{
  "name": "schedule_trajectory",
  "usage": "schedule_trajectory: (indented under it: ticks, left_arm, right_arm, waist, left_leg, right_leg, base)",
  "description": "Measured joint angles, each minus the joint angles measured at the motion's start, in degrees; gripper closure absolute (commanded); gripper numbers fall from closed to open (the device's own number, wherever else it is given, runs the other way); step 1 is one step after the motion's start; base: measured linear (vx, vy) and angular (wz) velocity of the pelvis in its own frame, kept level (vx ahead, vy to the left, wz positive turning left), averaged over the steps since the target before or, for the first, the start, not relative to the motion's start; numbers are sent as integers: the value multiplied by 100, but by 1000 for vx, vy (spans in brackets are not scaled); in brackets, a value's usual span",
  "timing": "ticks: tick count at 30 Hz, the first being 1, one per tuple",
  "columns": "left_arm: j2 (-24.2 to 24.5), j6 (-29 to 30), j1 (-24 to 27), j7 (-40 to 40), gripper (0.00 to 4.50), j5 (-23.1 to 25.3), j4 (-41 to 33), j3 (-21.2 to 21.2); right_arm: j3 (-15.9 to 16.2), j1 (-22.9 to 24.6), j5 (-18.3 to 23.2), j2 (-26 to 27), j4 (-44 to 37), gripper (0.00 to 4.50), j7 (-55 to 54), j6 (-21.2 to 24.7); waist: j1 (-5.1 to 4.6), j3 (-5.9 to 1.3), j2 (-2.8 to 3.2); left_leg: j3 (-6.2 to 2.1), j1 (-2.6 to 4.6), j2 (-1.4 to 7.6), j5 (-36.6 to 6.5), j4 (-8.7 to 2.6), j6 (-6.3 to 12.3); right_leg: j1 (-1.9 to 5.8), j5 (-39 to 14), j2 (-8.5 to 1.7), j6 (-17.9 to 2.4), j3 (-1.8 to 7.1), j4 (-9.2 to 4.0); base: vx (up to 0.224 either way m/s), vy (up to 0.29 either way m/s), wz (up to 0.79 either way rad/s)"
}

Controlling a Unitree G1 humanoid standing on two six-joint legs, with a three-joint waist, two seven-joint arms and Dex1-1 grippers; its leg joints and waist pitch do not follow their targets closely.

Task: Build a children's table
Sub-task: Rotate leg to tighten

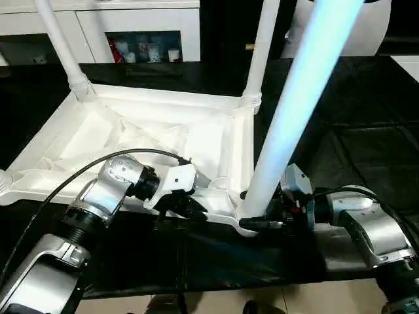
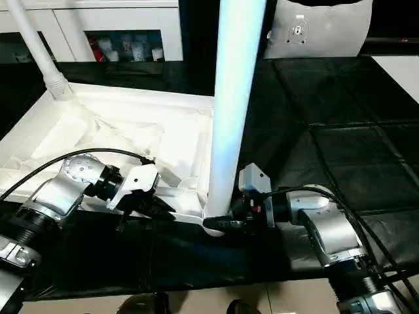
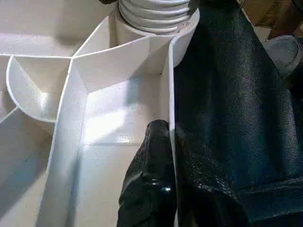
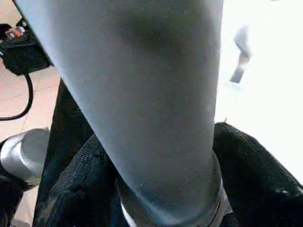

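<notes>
Tabletop [image 1: 163, 134] lies upside down on black table [image 1: 366, 157]. Left pincer [image 3: 163, 156] clamps its near rim to steady it; right pincer [image 2: 226, 222] grips leg [image 2: 232, 104] base, seating it in corner socket.

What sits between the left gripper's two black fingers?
The thin upright rim wall of the white plastic tabletop; the left gripper is clamped on it, per the left wrist view.
</notes>
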Motion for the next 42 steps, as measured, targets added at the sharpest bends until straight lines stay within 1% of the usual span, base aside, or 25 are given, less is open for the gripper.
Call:
schedule_trajectory:
  ticks: [5,14,16,17,18,20,22,24,35,36,39,42]
  left_arm:
    - [-7,-11,0,-3,450,-3,7,-3]
    - [-10,-19,-1,-3,450,-3,9,-5]
    - [-7,-19,-1,-2,450,-3,9,-3]
    - [-7,-19,-1,-2,450,-2,9,-3]
    - [-8,-19,-1,0,450,-2,9,-3]
    - [-7,-19,-1,0,450,-2,10,-1]
    - [-7,-19,-1,0,450,-2,10,-1]
    - [-7,-20,-1,1,450,-1,12,2]
    - [-8,-56,-4,5,450,-1,36,1]
    - [-8,-57,-4,5,450,-1,36,0]
    - [-8,-57,-4,4,450,-1,36,0]
    - [-9,-59,-4,-2,450,-3,34,-3]
  right_arm:
    - [-3,-2,50,-19,-13,192,-1,88]
    - [2,27,56,-40,-83,196,-54,127]
    - [-1,34,71,-39,-131,196,-94,221]
    - [-4,33,88,-39,-144,140,-102,263]
    - [-12,31,116,-38,-148,126,-103,311]
    - [-10,37,124,-38,-148,120,-102,349]
    - [-8,64,97,-38,-148,98,-126,331]
    - [19,106,61,-40,-148,87,-159,325]
    - [37,165,50,-42,-151,87,-231,328]
    - [36,165,54,-42,-151,103,-231,335]
    - [30,164,67,-43,-151,113,-241,351]
    - [27,161,83,-57,-151,144,-245,367]
  waist:
    - [9,0,0]
    - [12,0,0]
    - [10,0,0]
    - [10,0,0]
    - [10,0,0]
    - [8,0,0]
    - [8,0,0]
    - [7,0,0]
    - [2,0,0]
    - [2,0,0]
    - [2,0,0]
    - [6,0,0]
  left_leg:
    - [1,0,0,0,-3,0]
    - [3,0,-2,0,-5,0]
    - [3,0,-1,0,-5,0]
    - [3,1,-1,0,-5,0]
    - [3,1,-1,0,-5,0]
    - [4,0,-2,0,-5,0]
    - [4,1,-1,0,-5,0]
    - [4,1,-1,0,-5,0]
    - [6,1,-1,0,-5,0]
    - [5,1,-1,0,-5,0]
    - [6,1,-1,0,-5,0]
    - [6,1,-1,0,-6,0]
  right_leg:
    - [0,-1,-1,1,-1,-1]
    - [0,-2,-3,2,-1,-2]
    - [0,-2,-3,2,-1,-2]
    - [0,-2,-3,2,-1,-1]
    - [0,-2,-3,2,-1,-1]
    - [0,-2,-4,2,-1,-2]
    - [0,-2,-4,2,-1,-1]
    - [0,-2,-4,2,-1,-2]
    - [0,-2,-4,2,-1,-1]
    - [0,-2,-4,2,-1,-1]
    - [0,-2,-5,2,-1,-1]
    - [0,-2,-5,3,-1,-1]
  base:
    - [0,0,0]
    - [0,0,0]
    - [0,0,0]
    - [0,0,0]
    - [0,0,0]
    - [0,0,0]
    - [0,0,0]
    - [0,0,0]
    - [0,0,0]
    - [0,0,0]
    - [0,0,0]
    - [0,0,0]
